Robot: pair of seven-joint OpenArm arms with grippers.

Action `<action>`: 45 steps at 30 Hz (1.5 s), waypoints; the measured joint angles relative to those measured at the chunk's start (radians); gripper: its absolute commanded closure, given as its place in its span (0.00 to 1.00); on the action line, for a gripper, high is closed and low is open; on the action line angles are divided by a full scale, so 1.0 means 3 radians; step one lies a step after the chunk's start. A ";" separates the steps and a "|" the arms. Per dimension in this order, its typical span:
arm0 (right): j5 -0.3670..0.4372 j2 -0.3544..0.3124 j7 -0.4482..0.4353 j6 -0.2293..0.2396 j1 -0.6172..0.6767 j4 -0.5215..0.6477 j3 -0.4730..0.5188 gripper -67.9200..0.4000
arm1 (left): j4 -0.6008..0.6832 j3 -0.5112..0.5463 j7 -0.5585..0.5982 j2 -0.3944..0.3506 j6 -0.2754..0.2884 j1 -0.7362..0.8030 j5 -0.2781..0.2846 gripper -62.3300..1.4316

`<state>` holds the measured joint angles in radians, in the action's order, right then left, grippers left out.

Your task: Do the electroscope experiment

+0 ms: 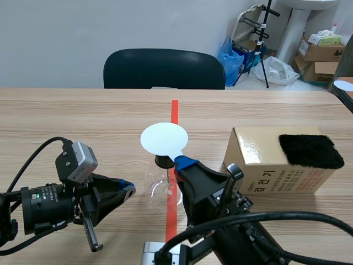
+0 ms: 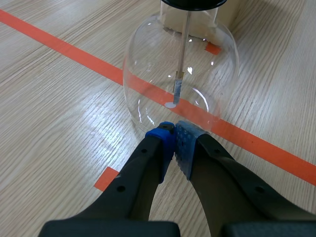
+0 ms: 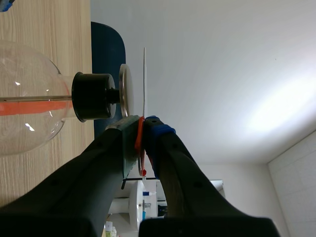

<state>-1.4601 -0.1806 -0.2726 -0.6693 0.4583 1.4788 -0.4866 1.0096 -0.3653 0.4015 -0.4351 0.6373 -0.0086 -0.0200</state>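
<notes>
Electroscope (image 1: pixel 161 182): clear glass flask, upright on the tabletop (image 1: pixel 83 116), astride the orange tape line (image 1: pixel 174 110) and between the two grippers. A black stopper (image 3: pixel 92 96) sat in its neck. A thin rod (image 2: pixel 183 44) ran down from the stopper inside the glass, with a small foil strip (image 2: pixel 177 88) at its lower end. A grey metal plate (image 3: pixel 123 91) capped the top.

Left gripper (image 2: pixel 175 138): low over the tabletop on the flask's left side, jaws clenched on nothing. Its blue pads (image 2: pixel 163 143) met a small gap short of the glass wall.

Right gripper (image 1: pixel 185 163): raised beside the stopper, jaws grasping the white disc (image 1: pixel 164 138) by a short tab at its edge. The disc was flat over the metal plate, apart from it by a narrow gap.

Cardboard box (image 1: pixel 265 171): on the tabletop to the right of the flask, red lettering on its front face.

Black fuzzy cloth (image 1: pixel 310 150): lay on the box's top, toward its right end.

Chair (image 1: pixel 164 69): dark, at the tabletop's far edge.

Beyond, on the floor by the wall: a blue bag (image 1: pixel 231 55), a black stand (image 1: pixel 265 38) and stacked cartons (image 1: pixel 319 58).
</notes>
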 measured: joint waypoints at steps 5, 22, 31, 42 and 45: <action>0.0000 0.0000 0.0022 0.0000 0.0000 0.0000 0.0000 0.98 | 0.0000 0.0000 0.0000 0.0000 0.0000 0.0000 0.0000 0.93; 0.0000 0.0000 0.1024 0.0000 0.0000 0.0000 0.0000 0.98 | 0.0000 0.0000 0.0000 0.0000 0.0000 0.0000 0.0000 0.93; 0.0000 0.0000 0.1537 0.0000 0.0000 0.0000 0.0000 0.98 | 0.0000 0.0000 0.0000 0.0000 0.0000 0.0000 0.0000 0.93; 0.0000 0.0000 0.1942 0.0000 0.0000 0.0000 0.0000 0.98 | 0.0000 0.0000 0.0000 0.0000 0.0000 0.0000 0.0000 0.93; 0.0000 0.0000 0.1961 0.0000 0.0000 0.0000 0.0000 0.98 | 0.0000 0.0000 0.0000 0.0000 0.0000 0.0000 0.0000 0.93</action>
<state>-1.4601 -0.1806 0.3157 -0.6693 0.4583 1.4788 -0.4866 1.0096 -0.3653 0.4015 -0.4351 0.6373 -0.0086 -0.0200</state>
